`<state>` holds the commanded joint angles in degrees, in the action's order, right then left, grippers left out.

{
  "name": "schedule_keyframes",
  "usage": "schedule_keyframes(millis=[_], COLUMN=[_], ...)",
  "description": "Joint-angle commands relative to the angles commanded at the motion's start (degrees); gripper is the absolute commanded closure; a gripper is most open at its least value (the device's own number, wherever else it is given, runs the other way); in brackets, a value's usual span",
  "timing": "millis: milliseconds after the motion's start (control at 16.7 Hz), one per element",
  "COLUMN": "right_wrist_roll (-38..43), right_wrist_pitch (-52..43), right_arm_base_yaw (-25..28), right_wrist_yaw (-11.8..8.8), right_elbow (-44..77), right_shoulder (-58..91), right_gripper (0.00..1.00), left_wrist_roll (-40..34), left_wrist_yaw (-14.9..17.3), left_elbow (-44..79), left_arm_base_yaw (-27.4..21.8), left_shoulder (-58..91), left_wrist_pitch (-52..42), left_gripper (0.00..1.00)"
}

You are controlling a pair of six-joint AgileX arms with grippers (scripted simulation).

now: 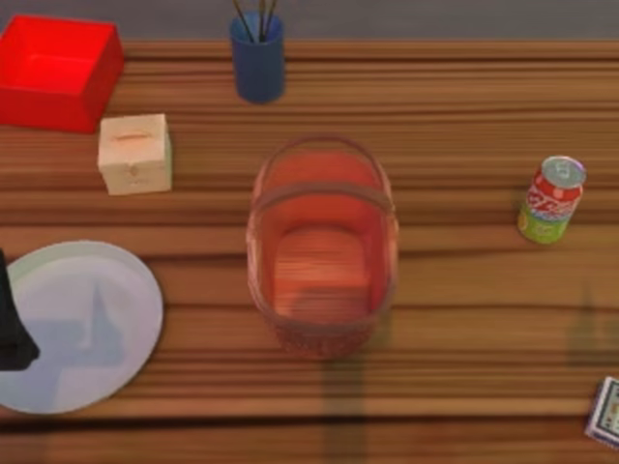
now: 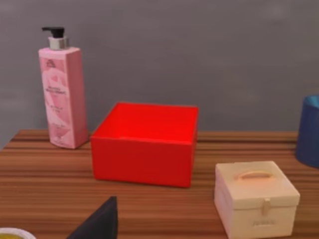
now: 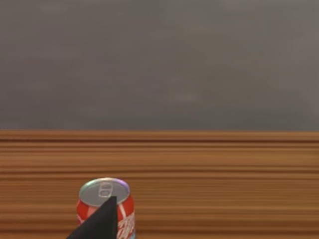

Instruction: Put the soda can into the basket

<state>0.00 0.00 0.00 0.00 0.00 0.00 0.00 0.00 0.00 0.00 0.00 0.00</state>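
The soda can [image 1: 552,199], red above and lime-green below with a silver top, stands upright on the table's right side. The salmon-pink basket [image 1: 259,253] with its arched handle sits at the table's middle, well left of the can. My left gripper [image 1: 12,324] is at the left edge, over the white plate. My right arm is out of the top view. In the right wrist view, a dark part of my right gripper [image 3: 102,221] partly covers the soda can [image 3: 124,211], which stands apart in front of it.
A red square box [image 1: 58,70] and a cream box [image 1: 135,153] sit at the back left, and a blue pencil cup [image 1: 257,56] at the back. A white plate [image 1: 106,319] lies front left. A pink pump bottle [image 2: 62,94] stands beside the red box. A small carton [image 1: 606,411] is front right.
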Motion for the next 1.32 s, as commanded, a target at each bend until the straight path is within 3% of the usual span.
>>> schedule_keyframes(millis=[240,540,1320], right_wrist_roll=[-0.6,-5.2,-24.3], right_wrist_pitch=[-1.6,-12.9,-53.2], right_arm_base_yaw=[0.3,1.7,7.5], right_wrist_yaw=[-0.1,-0.1,0.1], right_elbow=[1.6,15.1,85.1], right_shoulder=[1.7,16.6,95.7], right_gripper=[0.0,0.0,0.0], left_wrist_roll=[0.0,0.0,0.0], left_wrist_yaw=[0.0,0.0,0.0], left_elbow=[0.0,0.0,0.0], left_arm_base_yaw=[0.0,0.0,0.0], left_shoulder=[0.0,0.0,0.0], left_wrist_pitch=[0.0,0.0,0.0], left_gripper=[0.0,0.0,0.0])
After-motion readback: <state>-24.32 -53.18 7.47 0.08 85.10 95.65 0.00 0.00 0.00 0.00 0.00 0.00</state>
